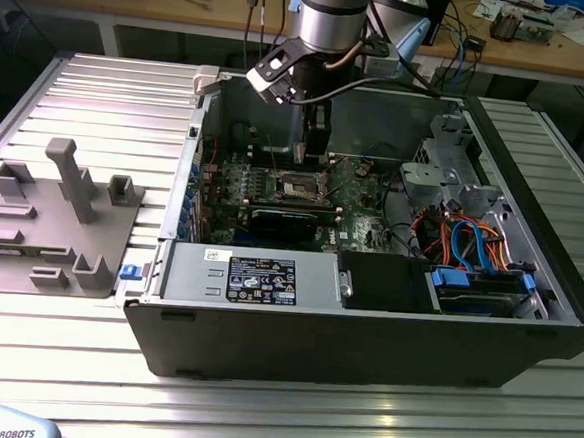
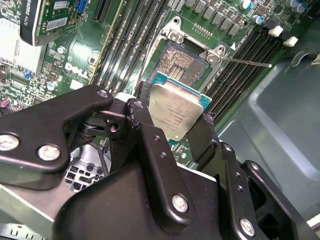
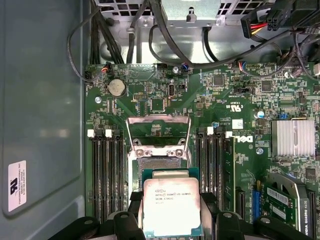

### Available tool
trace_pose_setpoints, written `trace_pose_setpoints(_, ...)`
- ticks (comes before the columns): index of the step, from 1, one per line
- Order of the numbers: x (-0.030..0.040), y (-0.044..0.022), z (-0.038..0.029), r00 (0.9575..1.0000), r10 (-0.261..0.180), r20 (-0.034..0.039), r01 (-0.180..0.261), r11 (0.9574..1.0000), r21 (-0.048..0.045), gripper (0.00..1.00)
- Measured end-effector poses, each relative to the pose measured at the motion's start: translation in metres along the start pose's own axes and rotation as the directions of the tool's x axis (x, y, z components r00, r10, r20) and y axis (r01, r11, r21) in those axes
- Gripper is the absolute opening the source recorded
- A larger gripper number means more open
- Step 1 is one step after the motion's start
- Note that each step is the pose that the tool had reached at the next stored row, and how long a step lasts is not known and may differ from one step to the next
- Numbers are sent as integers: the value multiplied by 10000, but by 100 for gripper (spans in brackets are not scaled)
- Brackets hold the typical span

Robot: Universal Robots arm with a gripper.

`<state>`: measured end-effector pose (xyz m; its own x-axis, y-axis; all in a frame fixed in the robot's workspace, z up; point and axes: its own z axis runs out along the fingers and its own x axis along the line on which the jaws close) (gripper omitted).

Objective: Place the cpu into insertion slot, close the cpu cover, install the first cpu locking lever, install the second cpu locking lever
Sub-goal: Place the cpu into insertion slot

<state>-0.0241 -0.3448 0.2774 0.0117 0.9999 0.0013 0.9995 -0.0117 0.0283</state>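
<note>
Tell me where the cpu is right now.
In the first wrist view the cpu sits clamped in the tool, held over the green motherboard beside the open insertion slot, not yet seated in it.

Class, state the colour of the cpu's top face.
Silver-grey top on the cpu, with a teal edge; clearest in the first wrist view.

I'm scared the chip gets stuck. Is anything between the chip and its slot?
No. In the second wrist view the stretch between the cpu and the open insertion slot is bare.
</note>
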Motion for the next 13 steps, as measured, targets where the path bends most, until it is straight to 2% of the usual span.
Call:
trace_pose_setpoints(3,0,0,13,10000,0,5,0,10000,1,54)
trace_pose_setpoints(4,0,-1,19,10000,1,25,-1,10000,0,54)
trace_pose_setpoints(5,0,-1,22,10000,0,77,0,10000,-1,54)
trace_pose_setpoints(7,1,-1,27,9993,-10,366,10,10000,-3,54)
trace_pose_setpoints(8,1,-1,31,9985,-15,550,15,10000,-6,54)
trace_pose_setpoints(13,2,-3,84,9984,-15,568,16,10000,-6,54)
